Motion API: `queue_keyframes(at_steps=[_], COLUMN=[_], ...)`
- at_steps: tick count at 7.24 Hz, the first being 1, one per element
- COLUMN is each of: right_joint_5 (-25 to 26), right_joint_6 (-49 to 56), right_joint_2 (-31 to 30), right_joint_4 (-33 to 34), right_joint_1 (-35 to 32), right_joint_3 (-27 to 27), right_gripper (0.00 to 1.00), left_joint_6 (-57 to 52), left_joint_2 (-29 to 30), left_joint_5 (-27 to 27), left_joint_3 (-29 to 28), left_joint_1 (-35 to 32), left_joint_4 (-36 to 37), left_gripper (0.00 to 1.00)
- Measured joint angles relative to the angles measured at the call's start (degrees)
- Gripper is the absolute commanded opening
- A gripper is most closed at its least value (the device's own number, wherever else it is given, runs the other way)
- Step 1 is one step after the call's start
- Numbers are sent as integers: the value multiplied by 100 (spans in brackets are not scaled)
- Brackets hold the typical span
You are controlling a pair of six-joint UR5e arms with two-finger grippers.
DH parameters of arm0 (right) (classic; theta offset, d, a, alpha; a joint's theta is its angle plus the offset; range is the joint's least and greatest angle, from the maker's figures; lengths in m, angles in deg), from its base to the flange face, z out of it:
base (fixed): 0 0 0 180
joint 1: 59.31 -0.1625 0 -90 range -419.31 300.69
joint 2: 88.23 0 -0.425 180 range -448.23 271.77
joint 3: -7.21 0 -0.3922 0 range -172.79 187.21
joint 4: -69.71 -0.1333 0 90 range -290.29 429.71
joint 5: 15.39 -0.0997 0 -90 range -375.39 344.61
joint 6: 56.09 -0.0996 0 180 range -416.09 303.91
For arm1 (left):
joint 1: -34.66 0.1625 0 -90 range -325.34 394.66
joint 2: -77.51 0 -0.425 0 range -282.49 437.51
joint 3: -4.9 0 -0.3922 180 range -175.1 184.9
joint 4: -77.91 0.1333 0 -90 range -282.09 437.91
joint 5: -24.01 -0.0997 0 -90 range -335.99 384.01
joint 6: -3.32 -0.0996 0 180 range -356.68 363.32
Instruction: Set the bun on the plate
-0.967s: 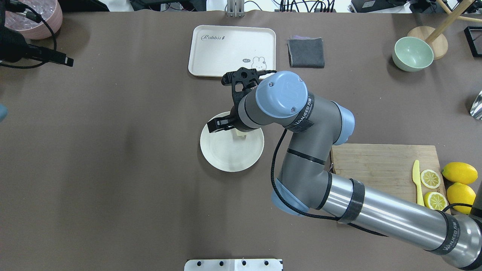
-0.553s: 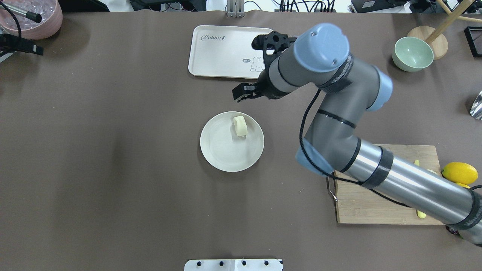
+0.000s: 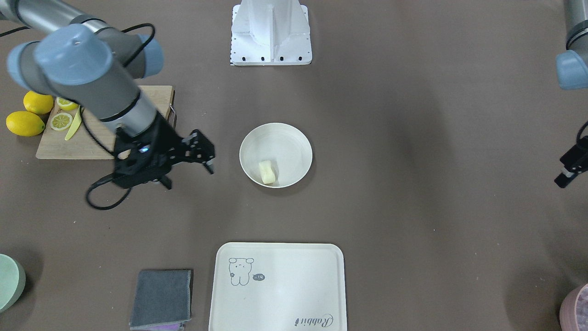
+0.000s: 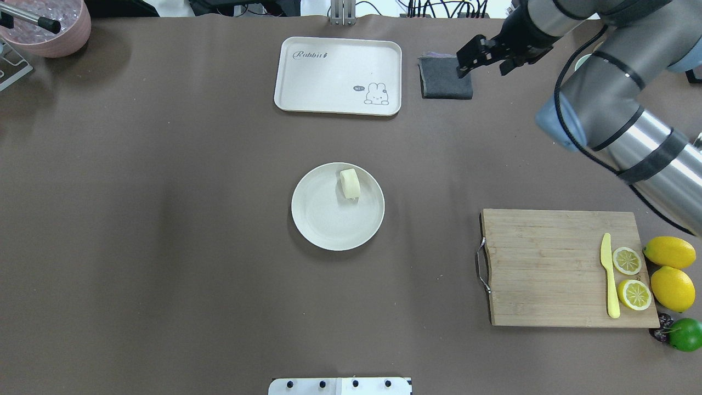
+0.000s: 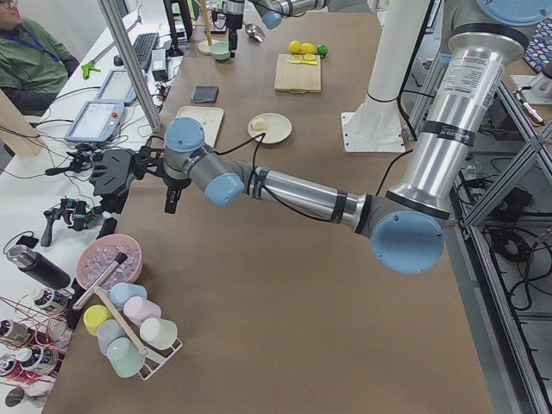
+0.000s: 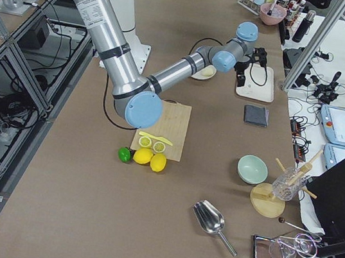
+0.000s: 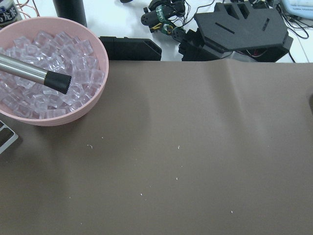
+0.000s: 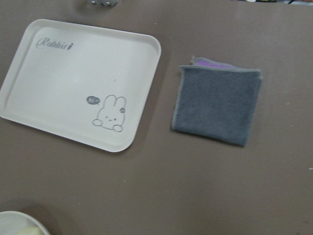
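The bun (image 4: 349, 183) is a pale cream-yellow piece lying on the far side of the round off-white plate (image 4: 323, 219) at the table's middle, with nothing touching it. The front-facing view shows the same bun (image 3: 267, 172) on the plate (image 3: 280, 140). My right gripper (image 4: 481, 67) is open and empty, high above the grey cloth, far from the plate; it is the gripper on the left in the front-facing view. My left gripper (image 3: 569, 169) hangs at the table's left end; it is open and empty.
A cream tray (image 4: 337, 74) with a rabbit drawing and a folded grey cloth (image 4: 445, 79) lie at the far side. A wooden cutting board (image 4: 548, 263) with knife, lemon halves and lemons is at the right. A pink bowl of ice (image 7: 49, 73) stands far left.
My right gripper left the bun on the plate, rose and swung away to the far right, over the grey cloth. The left arm drew back out of the overhead view.
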Motion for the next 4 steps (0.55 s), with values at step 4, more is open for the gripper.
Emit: queue_keyframes(at_steps=[4], right_joint_5=[-448], right_joint_6=[2248], right_joint_2=[-610], right_joint_4=[1024], right_joint_1=[-1350], right_joint_3=[88], right_gripper=[100], left_joint_6=[-934], left_joint_2=[496], left_joint_5=[81], left_joint_3=[-648], left_joint_1=[-581], left_joint_4=[725], left_gripper=[98])
